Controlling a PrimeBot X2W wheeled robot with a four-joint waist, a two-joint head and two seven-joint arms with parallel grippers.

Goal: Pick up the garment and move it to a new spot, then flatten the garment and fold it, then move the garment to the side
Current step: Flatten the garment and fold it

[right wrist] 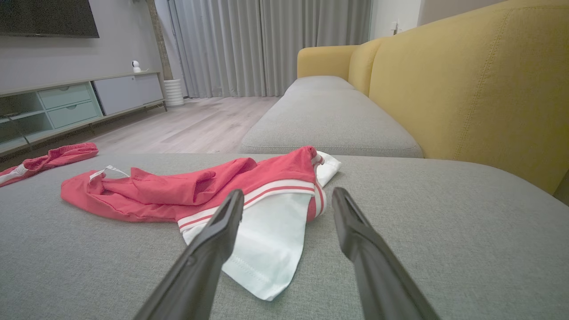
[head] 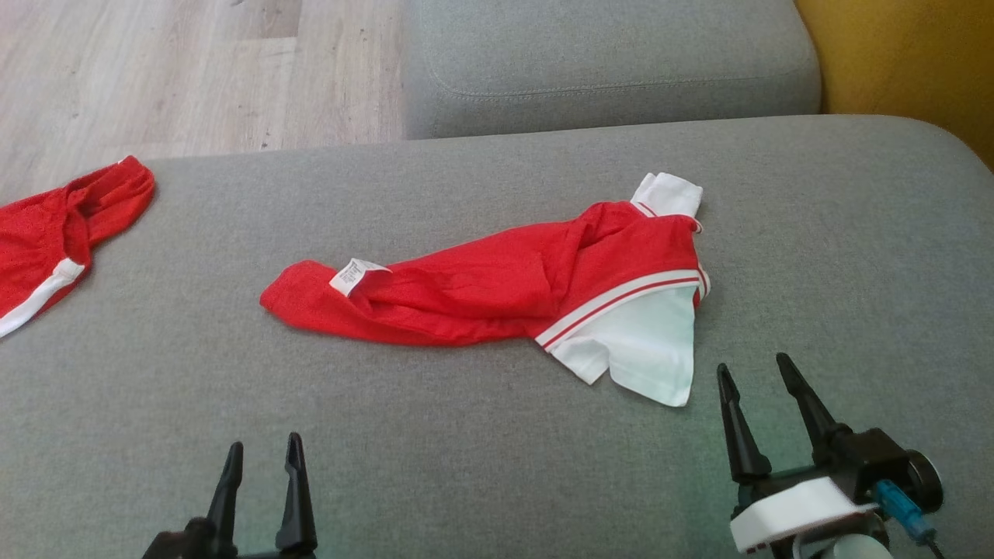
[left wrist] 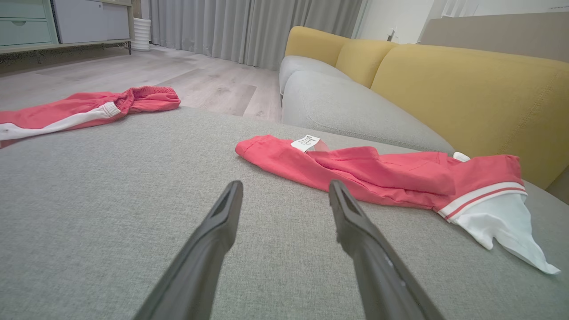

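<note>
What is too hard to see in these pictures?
Print on the care label of the red and white garment, head view: too small to read.
Its full shape, every view: hidden by its own folds.
The second red garment, head view: cut off by the left edge.
Base of the left gripper, head view: cut off by the bottom edge.

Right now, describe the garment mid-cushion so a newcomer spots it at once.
On the wide grey seat cushion beside the yellow backrest, look at the middle: the garment lies crumpled there. Unlike the other red piece at the cushion's left edge, it shows a white care label at its left end and a large white panel under striped trim on the right.
</note>
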